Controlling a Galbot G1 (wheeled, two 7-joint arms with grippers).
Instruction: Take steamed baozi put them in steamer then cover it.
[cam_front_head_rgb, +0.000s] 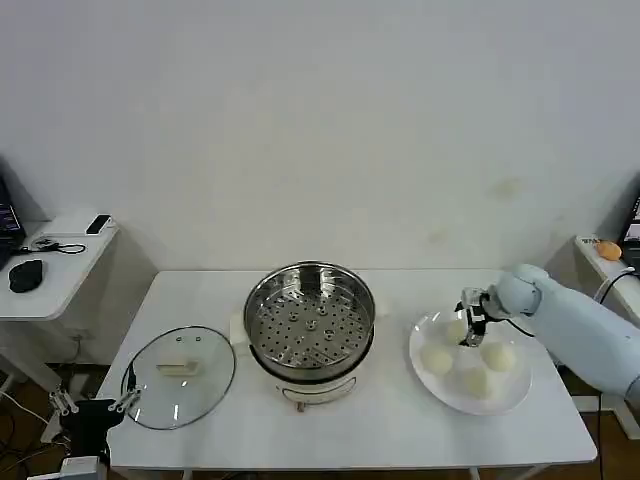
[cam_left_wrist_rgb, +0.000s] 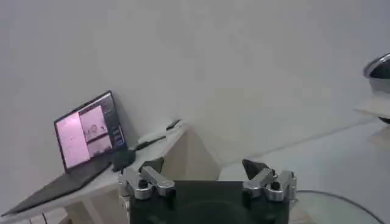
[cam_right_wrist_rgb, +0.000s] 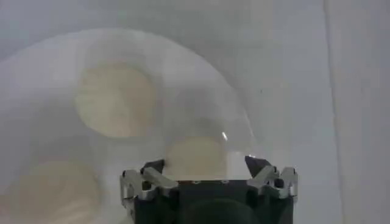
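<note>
Left claw (cam_front_head_rgb: 95, 405) hangs idle off the table's (cam_front_head_rgb: 400, 430) corner at about eight o'clock, fingers spread, nothing held; just right of it the glass lid (cam_front_head_rgb: 178, 377) lies flat, waiting; at centre the steamer (cam_front_head_rgb: 310, 320) stands open, its holed tray bare, no bun in it yet; over at three o'clock the plate (cam_front_head_rgb: 505, 400) carries the buns (cam_front_head_rgb: 436, 360), and the right claw (cam_front_head_rgb: 470, 322) is down over the rear one, fingers spread either side of it (cam_right_wrist_rgb: 195, 157). The risks: a hard squeeze dents soft dough; an off-centre pinch lets it roll; a finger catching the rim could shove the plate toward the edge.
</note>
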